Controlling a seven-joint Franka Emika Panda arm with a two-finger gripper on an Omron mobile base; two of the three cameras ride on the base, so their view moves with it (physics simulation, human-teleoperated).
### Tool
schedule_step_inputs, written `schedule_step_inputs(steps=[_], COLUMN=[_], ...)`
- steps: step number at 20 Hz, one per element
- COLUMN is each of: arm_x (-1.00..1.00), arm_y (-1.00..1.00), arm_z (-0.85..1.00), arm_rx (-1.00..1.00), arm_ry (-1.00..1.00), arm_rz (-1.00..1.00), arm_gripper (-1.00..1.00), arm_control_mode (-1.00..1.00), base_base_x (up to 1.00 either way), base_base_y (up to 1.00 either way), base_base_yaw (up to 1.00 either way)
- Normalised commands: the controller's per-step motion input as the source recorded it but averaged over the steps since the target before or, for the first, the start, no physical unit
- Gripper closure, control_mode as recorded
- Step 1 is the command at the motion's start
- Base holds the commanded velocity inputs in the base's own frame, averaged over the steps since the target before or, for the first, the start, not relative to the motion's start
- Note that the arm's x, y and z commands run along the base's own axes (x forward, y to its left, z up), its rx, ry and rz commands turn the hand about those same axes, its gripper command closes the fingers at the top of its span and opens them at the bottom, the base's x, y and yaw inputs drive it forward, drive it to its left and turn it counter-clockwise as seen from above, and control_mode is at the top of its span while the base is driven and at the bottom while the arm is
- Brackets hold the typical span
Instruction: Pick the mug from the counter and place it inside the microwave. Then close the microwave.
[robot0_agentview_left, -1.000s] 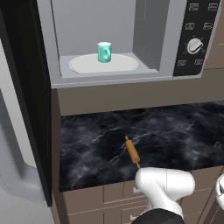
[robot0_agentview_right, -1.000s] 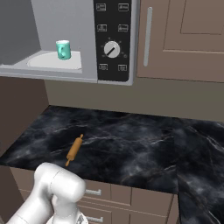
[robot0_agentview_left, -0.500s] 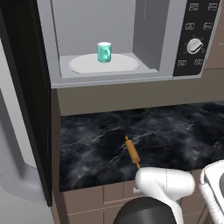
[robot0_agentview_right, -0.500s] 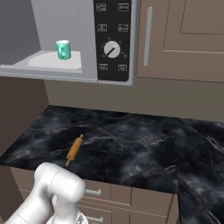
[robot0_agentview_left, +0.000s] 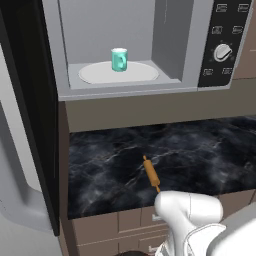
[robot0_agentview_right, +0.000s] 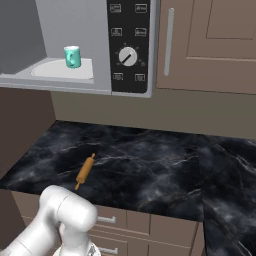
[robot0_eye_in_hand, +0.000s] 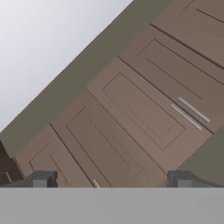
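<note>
The teal-green mug (robot0_agentview_left: 119, 59) (robot0_agentview_right: 72, 56) stands upright on the white turntable plate (robot0_agentview_left: 100, 75) inside the grey microwave (robot0_agentview_left: 220, 30) (robot0_agentview_right: 127, 55). The microwave's dark door (robot0_agentview_left: 30, 110) hangs wide open at the left. Below lies the black marble counter (robot0_agentview_left: 200, 155) (robot0_agentview_right: 150, 165). In the hand view my gripper (robot0_eye_in_hand: 111, 179) is open with nothing between its fingertips (robot0_eye_in_hand: 41, 178), and it faces brown cabinet fronts, low and far from the mug.
An orange rolling pin (robot0_agentview_left: 151, 173) (robot0_agentview_right: 85, 171) lies on the counter near its front edge. Brown drawers (robot0_agentview_right: 165, 227) run under the counter. A brown wall cabinet (robot0_agentview_right: 210, 45) stands right of the microwave. My white arm (robot0_agentview_left: 190, 215) bends low in front of the drawers.
The arm's white links have shifted at the lower right of the left base view. The mug, the rolling pin and the microwave door have not moved.
</note>
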Motion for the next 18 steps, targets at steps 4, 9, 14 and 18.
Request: schedule_step_inputs(steps=[4, 9, 14, 18], arm_x=[-0.09, -0.08, 0.01, 0.09], arm_y=[0.43, 0.5, 0.58, 0.63], arm_z=[-0.14, -0.25, -0.31, -0.28], arm_rx=[0.09, 0.08, 0.07, 0.05], arm_ry=[0.05, 0.06, 0.11, 0.15], arm_rz=[0.13, 0.08, 0.0, 0.0], arm_gripper=[-1.0, -1.0, -1.0, -1.0], arm_control_mode=[-1.0, -1.0, -1.0, -1.0], base_base_x=[0.0, 0.0, 0.0, 0.0], base_base_y=[0.0, 0.0, 0.0, 0.0], base_base_yaw=[0.0, 0.0, 0.0, 0.0])
